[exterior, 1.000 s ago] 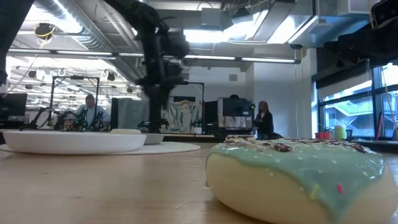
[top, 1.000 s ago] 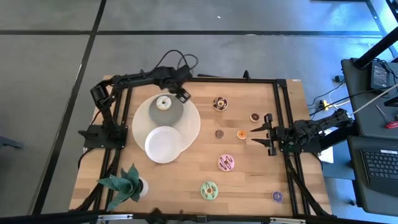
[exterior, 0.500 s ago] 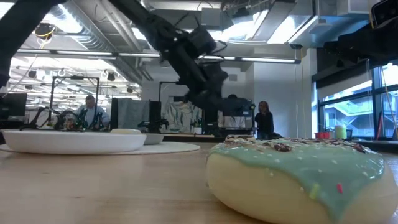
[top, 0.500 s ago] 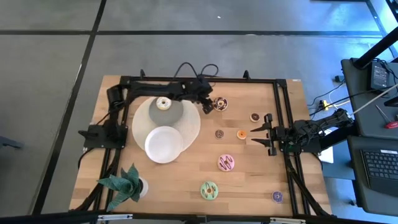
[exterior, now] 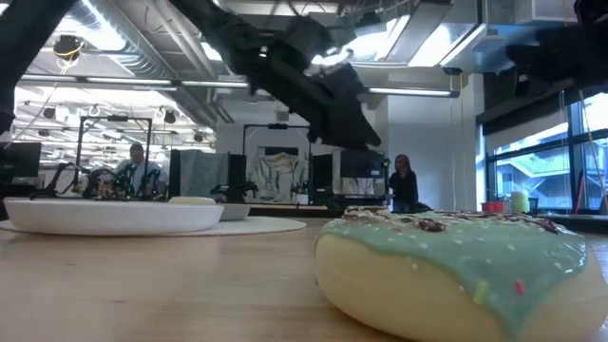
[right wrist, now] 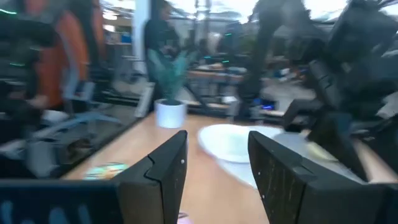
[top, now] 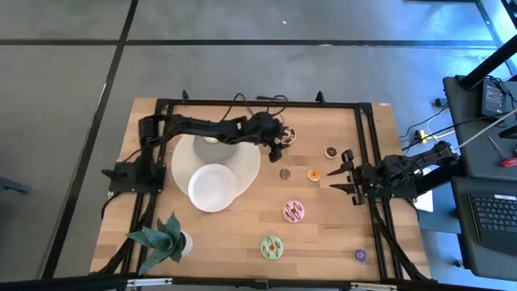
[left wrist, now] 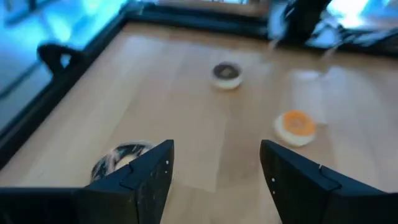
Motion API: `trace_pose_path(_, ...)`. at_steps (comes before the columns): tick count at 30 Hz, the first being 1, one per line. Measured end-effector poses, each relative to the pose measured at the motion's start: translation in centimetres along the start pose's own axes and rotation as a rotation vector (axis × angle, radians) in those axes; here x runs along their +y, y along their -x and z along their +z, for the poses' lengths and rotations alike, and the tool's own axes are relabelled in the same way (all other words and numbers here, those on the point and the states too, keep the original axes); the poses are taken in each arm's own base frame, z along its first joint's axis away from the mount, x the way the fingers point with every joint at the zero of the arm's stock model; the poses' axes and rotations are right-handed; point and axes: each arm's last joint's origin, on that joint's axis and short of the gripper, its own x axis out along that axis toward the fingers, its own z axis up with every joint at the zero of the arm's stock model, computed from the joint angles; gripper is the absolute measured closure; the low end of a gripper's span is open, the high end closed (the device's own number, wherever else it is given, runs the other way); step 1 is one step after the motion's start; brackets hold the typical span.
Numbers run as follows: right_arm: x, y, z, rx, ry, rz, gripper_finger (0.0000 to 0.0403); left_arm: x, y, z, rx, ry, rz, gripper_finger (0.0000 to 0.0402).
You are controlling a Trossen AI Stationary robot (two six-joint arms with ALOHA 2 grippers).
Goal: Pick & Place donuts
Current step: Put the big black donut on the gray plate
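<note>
Several donuts lie on the wooden table. A large chocolate sprinkled one [top: 287, 134] [left wrist: 121, 158] is just beyond my left gripper [top: 276, 145] [left wrist: 214, 163], which hangs open above the table with nothing between its fingers. Farther on are a small chocolate donut [top: 284, 174] [left wrist: 226, 73], an orange one [top: 313, 174] [left wrist: 295, 127] and a brown-topped one [top: 330, 151]. A pink donut [top: 293, 212], a green one [top: 271, 246] [exterior: 456, 266] and a purple one [top: 360, 255] lie nearer the front. My right gripper [top: 343, 172] [right wrist: 214, 168] waits open at the right side.
A large white round plate [top: 246, 166] carries a smaller white plate [top: 212, 187] [exterior: 114, 217]; my left arm [top: 210, 127] lies across its far part. A green plant in a white pot [top: 166, 238] stands at the near left. Black rails frame the table.
My left gripper has gone from above the grey plate toward the table's right edge, to beside the chocolate sprinkled donut. It has tipped from pointing down to slanting forward. The cream donut stayed on the grey plate, and the arm now covers it.
</note>
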Motion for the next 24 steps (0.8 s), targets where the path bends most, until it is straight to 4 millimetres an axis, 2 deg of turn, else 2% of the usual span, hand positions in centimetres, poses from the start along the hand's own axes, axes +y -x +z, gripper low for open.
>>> trace_pose_path(3, 0.2, 0.0, 0.0, -0.002, -0.041, 0.066, 0.0231, -0.1, 2.8, -1.5, -0.058, 0.031, -0.006, 0.0167)
trace_pose_path(7, 0.2, 0.0, 0.0, -0.002, -0.076, 0.074, 0.0231, -0.2, 7.0, -2.9, -0.223, 0.014, -0.032, 0.0170)
trace_pose_path(10, 0.1, 0.0, 0.3, -0.029, -0.081, 0.030, 0.0231, -0.8, 9.6, -3.1, -0.345, -0.035, -0.060, 0.0170)
trace_pose_path(12, -0.2, 0.0, 0.7, -0.071, -0.107, -0.059, 0.0231, -0.9, 10.8, -3.1, -0.391, -0.044, -0.046, 0.0170)
trace_pose_path(15, -0.7, 0.0, 0.7, -0.073, -0.145, -0.240, 0.0231, -0.9, 12.0, -3.2, -0.406, -0.028, -0.043, 0.0170)
trace_pose_path(19, -1.0, -0.4, 0.5, -0.019, -0.109, -0.366, 0.0231, -1.2, 12.8, -3.0, -0.424, 0.011, -0.064, 0.0171)
trace_pose_path(24, -1.0, -1.8, 2.8, 0.058, -0.083, -0.381, 0.0231, -1.7, 13.4, -2.6, -0.442, 0.099, -0.099, 0.0171)
